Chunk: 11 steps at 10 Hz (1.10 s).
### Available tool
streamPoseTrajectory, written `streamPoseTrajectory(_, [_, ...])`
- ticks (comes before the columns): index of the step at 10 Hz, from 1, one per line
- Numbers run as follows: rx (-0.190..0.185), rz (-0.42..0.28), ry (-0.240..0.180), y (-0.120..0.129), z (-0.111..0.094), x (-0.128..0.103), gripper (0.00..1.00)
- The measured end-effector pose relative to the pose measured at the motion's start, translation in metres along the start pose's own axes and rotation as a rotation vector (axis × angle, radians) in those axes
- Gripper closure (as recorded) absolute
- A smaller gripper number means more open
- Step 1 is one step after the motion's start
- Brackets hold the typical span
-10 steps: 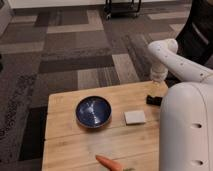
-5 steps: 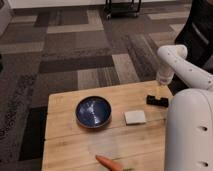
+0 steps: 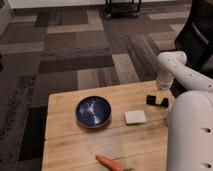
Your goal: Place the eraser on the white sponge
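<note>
The eraser (image 3: 154, 101), a small black block, lies on the wooden table (image 3: 65, 145) near its far right edge. The white sponge (image 3: 135, 117), a thin flat white pad, lies on the table just left of and nearer than the eraser, apart from it. My gripper (image 3: 161, 96) hangs at the end of the white arm (image 3: 172, 65), which bends down from the right. It is right over the eraser. I cannot tell how high it is, or whether it touches the eraser.
A dark blue bowl (image 3: 93, 111) stands left of the sponge at mid table. An orange carrot (image 3: 111, 163) lies near the front edge. My white body (image 3: 190, 135) covers the table's right front. Patterned carpet lies beyond, and a black cart (image 3: 122, 7) stands at the back.
The gripper has come down a little toward the eraser. The eraser, sponge, bowl and carrot have not moved.
</note>
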Motion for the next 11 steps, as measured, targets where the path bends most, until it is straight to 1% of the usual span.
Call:
streamPoseTrajectory(3, [0.003,-0.022,0.003,0.004,0.014,0.000,0.35])
streamPoseTrajectory(4, [-0.002,-0.026,0.004,0.006,0.021,0.001,0.35])
streamPoseTrajectory(6, [-0.006,-0.029,0.007,0.008,0.025,0.002,0.36])
streamPoseTrajectory(8, [0.008,-0.031,0.009,0.006,0.025,0.001,0.57])
streamPoseTrajectory(9, [0.009,-0.026,0.011,0.007,0.023,0.000,0.67])
streamPoseTrajectory(10, [0.013,-0.016,0.017,0.009,0.019,0.000,0.85])
streamPoseTrajectory(11, [0.039,-0.012,0.029,0.006,0.008,-0.002,0.97])
